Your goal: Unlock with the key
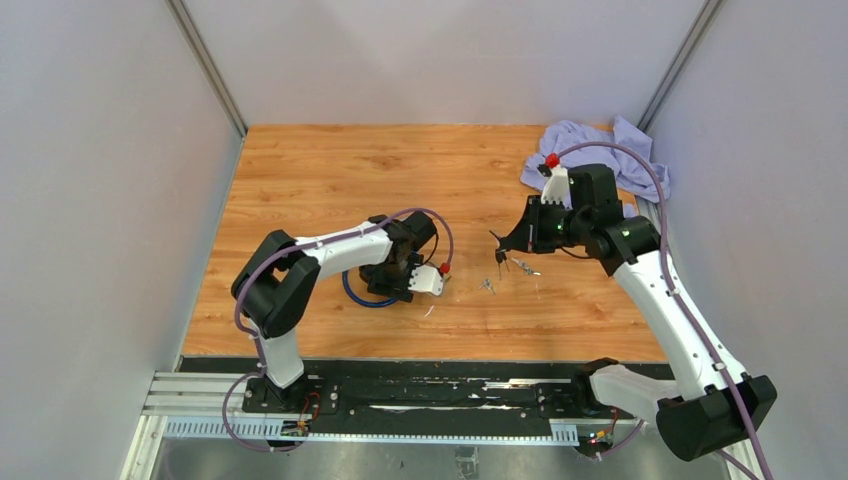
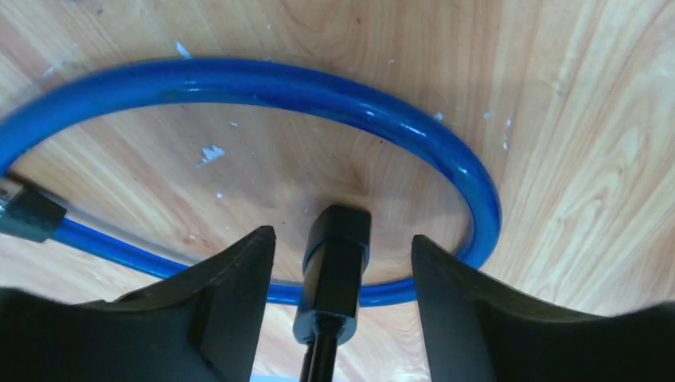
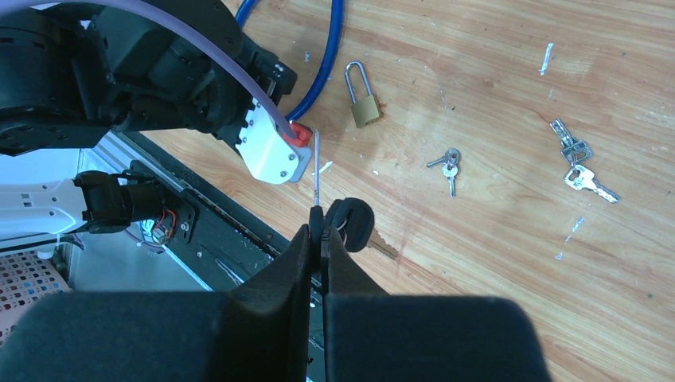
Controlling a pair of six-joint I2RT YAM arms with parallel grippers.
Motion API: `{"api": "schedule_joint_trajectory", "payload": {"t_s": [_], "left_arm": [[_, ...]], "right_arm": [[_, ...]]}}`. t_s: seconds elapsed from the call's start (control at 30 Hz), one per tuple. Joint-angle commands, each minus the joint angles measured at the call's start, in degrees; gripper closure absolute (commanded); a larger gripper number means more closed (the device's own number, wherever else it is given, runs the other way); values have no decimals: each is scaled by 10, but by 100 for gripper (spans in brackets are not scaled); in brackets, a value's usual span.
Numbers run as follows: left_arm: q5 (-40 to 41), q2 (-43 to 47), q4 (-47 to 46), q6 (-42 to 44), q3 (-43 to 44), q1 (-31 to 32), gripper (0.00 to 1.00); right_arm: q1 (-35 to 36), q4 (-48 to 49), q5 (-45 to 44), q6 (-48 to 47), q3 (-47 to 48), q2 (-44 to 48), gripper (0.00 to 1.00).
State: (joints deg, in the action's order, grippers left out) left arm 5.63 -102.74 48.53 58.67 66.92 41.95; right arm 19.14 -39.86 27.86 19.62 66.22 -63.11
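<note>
Clutter on the wooden table lies mostly between the two arms. A small brass padlock rests just beside the blue cable lock. A pair of small silver keys lies further to the right, and a larger bunch of keys lies well apart from those. A crumpled lilac cloth is heaped in the far right corner, behind the right arm.

The cable lock sits in front of the left arm, its loop flat on the wood. Its black lock head lies at the near edge of the loop and crosses over the cable. In the right wrist view, the left arm's white wrist housing with its red knob sits over the cable. It lies between the held key and the lock.

The left fingers stand apart on either side of the lock head. A strip of table shows on each side, so neither finger appears to touch it.

The right fingers are pressed together on a black-headed key. Its thin blade points away from the wrist, toward the left arm. A second black-headed key hangs beside it from the same ring. Whether the blade tip touches anything cannot be told.
</note>
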Motion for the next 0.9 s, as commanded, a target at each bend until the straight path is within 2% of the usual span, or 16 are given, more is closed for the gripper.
{"api": "schedule_joint_trajectory", "payload": {"t_s": [0.0,0.03,0.2,0.5,0.67,0.87], "left_arm": [[13,-7,-18,6,-6,3,7],[15,-3,-13,16,-6,3,1],[16,27,5,41,-12,-7,2],[-18,29,19,45,1,-37,21],[-9,19,-12,50,-15,-37,30],[-11,12,-19,55,-22,-38,54]], "right_arm": [[9,-8,-7,4,21,13,99],[9,-8,-7,5,20,14,99],[9,-7,-6,6,14,17,100],[9,-7,-5,8,8,23,99],[9,-8,-7,8,9,23,99],[9,-8,-5,8,12,21,99]]}}
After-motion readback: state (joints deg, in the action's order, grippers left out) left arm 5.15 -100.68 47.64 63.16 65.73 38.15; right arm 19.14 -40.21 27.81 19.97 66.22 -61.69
